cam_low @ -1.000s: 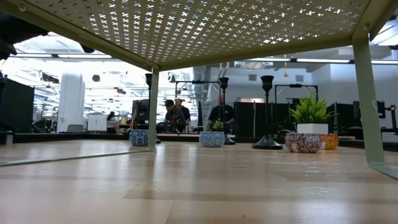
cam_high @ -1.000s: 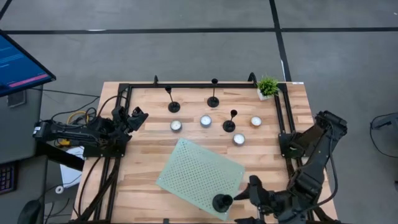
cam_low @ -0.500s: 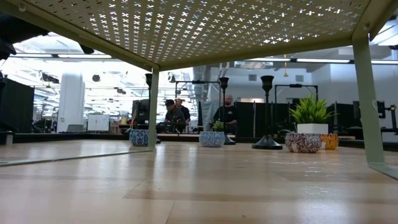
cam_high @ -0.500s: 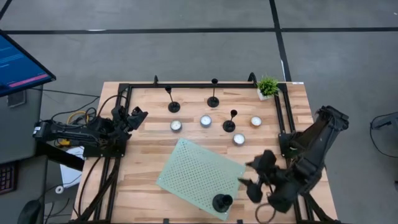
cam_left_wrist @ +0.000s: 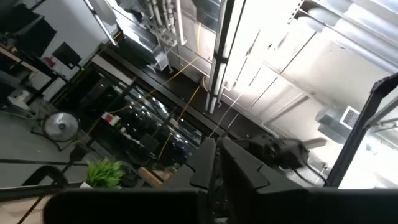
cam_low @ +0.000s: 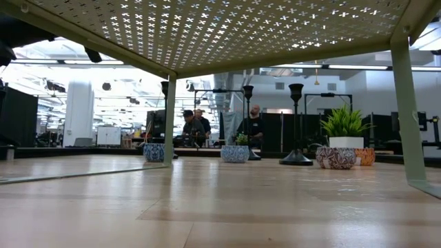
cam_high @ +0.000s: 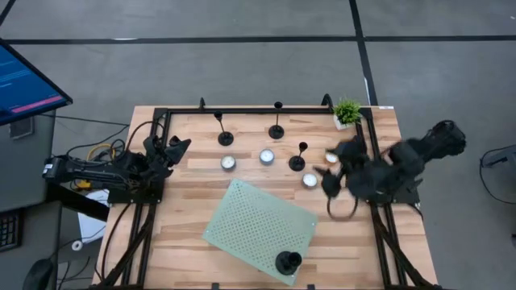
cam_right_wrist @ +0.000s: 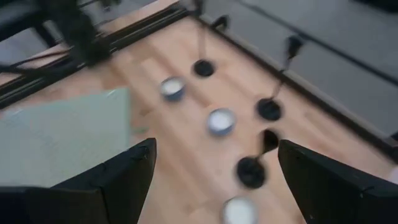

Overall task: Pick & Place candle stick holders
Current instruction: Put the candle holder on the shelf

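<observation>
Three black candle stick holders stand on their round bases at the far side of the table [cam_high: 225, 138] [cam_high: 276, 131] [cam_high: 297, 163]. A fourth holder [cam_high: 288, 263] stands on the near corner of a pale green perforated shelf [cam_high: 250, 221]. My right gripper [cam_high: 329, 176] is open and empty above the table, to the right of the third holder; its wrist view shows that holder [cam_right_wrist: 250, 171] between the wide-apart fingers [cam_right_wrist: 134, 168]. My left gripper [cam_high: 176, 148] waits shut at the table's left edge.
Several white tealights in small cups [cam_high: 229, 163] [cam_high: 267, 156] [cam_high: 310, 180] stand among the holders. A small potted plant [cam_high: 347, 111] is at the far right corner. A black frame [cam_high: 266, 110] runs along the far and side edges. People show in the room beyond [cam_low: 253, 122].
My right gripper has swung from beside the holder on the green shelf, at the table's near edge, toward the far edge, and now hovers by the tealights at the right. The holder stays upright on the shelf.
</observation>
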`<state>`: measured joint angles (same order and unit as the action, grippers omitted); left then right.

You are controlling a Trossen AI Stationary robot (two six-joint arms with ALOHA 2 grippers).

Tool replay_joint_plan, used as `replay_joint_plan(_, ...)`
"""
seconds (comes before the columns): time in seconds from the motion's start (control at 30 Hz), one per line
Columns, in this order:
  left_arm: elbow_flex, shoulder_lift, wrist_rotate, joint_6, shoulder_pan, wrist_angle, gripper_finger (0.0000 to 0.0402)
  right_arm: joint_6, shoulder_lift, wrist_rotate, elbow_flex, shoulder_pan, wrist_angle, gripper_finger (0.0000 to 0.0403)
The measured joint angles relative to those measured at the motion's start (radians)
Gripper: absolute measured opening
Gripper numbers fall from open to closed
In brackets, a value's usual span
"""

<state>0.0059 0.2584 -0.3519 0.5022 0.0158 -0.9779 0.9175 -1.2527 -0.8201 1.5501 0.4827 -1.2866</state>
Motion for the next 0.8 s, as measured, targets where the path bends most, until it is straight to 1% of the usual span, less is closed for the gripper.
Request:
replay_joint_plan(0.17, 0.000, 0.000, -0.022, 0.008, 0.000, 0.000, 0.0063, -0.184, 0.071, 0.014, 0.000, -0.185, 0.038, 0.0327)
replay_joint_plan(0.3, 0.000, 0.000, -0.041, 0.009, 0.000, 0.002, 0.0089, -0.356, 0.092, 0.098, 0.000, -0.363, 0.099, 0.0327)
replay_joint_plan(0.47, 0.000, 0.000, -0.048, 0.011, 0.000, 0.004, 0.0114, -0.572, 0.070, 0.298, -0.001, -0.595, 0.233, 0.0327)
replay_joint_plan(0.53, 0.000, 0.000, -0.048, 0.011, 0.000, 0.004, 0.0123, -0.649, 0.059, 0.377, -0.016, -0.666, 0.286, 0.0327)
replay_joint_plan(0.63, 0.000, 0.006, -0.048, 0.011, 0.000, 0.004, 0.0134, -0.754, 0.053, 0.504, -0.070, -0.753, 0.370, 0.0327)
replay_joint_plan(0.73, 0.000, 0.018, -0.048, 0.018, 0.000, 0.004, 0.0141, -0.828, 0.056, 0.646, -0.157, -0.823, 0.457, 0.0327)
replay_joint_plan(0.8, 0.000, 0.032, -0.056, 0.019, 0.000, 0.004, 0.0144, -0.878, 0.061, 0.713, -0.218, -0.864, 0.516, 0.0327)
